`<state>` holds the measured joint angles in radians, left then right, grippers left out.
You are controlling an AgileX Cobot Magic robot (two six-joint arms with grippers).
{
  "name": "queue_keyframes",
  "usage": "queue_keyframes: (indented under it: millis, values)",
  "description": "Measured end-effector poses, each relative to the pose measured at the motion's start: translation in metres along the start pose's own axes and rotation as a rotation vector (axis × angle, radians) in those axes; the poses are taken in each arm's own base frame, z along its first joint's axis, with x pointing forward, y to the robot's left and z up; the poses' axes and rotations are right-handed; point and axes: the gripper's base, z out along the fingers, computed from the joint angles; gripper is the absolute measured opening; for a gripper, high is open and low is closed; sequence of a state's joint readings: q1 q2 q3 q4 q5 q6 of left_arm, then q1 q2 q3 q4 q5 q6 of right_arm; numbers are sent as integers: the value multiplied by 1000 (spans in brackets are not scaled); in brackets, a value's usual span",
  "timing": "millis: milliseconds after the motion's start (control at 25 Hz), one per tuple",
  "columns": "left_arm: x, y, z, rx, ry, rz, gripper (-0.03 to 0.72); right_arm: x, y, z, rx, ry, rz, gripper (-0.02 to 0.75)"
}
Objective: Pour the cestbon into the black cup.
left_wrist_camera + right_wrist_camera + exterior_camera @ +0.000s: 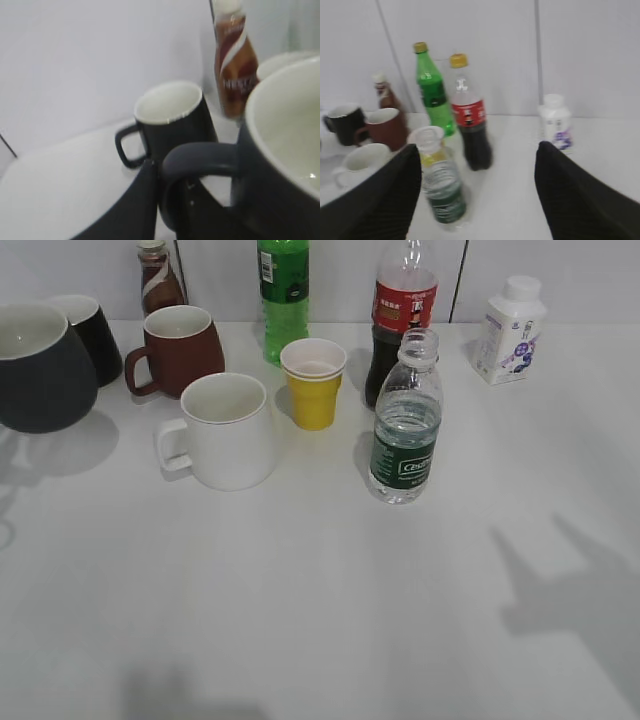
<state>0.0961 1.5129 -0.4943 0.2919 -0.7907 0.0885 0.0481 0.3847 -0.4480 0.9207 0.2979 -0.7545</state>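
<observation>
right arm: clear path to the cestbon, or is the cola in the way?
Probably yes. The right gripper is open and the cestbon stands uncapped, its near side free. The cola bottle stands behind it; the yellow cup stands apart to its left.

white mug [222,430] — yellow paper cup [314,382] | brown-red mug [179,348] | cola bottle [400,315] — green soda bottle [283,295]

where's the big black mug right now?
The black cup sits at the far left edge of the exterior view, beside the smaller black mug and left of the brown mug. The left wrist view shows its handle close to the left gripper's fingers.
</observation>
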Motion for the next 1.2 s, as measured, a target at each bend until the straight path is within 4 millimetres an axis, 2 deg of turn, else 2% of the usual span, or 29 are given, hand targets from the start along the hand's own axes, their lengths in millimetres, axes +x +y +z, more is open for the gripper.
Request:
queue_keyframes:
  millis: [80, 200, 320, 480, 600, 720, 840, 960, 1080, 1160, 1200]
  values:
    - [-7, 1, -4, 1, -23, 13, 52, 12, 0, 9, -39, 4, 95, 533]
    - [-15, 1, -9, 1, -51, -5, 52, 37, -2, 16, -77, 15, 126, 520]
    - [-20, 2, -11, -3, -64, -14, 52, 59, 0, 19, -140, 61, 41, 454]
    - [-23, 2, -13, -1, -75, -7, 52, 56, 2, 26, -170, 117, -52, 380]
    - [-24, 1, -14, 10, -80, 7, 52, 38, 4, 38, -203, 196, -140, 367]
    - [-24, 1, -14, 15, -82, 13, 52, 21, 1, 53, -179, 312, -152, 351]
    - [-24, 1, -14, 16, -82, 15, 52, 17, -5, 66, -138, 490, -68, 319]
    - [-24, 1, -14, 18, -82, 16, 52, 29, -12, 77, -64, 622, 73, 305]
    - [-24, 0, -14, 19, -82, 18, 52, 42, -16, 80, 4, 488, 212, 303]
    - [-24, 0, -14, 21, -82, 20, 52, 54, -25, 72, 128, 307, 297, 303]
    - [-24, 0, -14, 21, -81, 20, 52, 60, -30, 68, 200, 271, 281, 302]
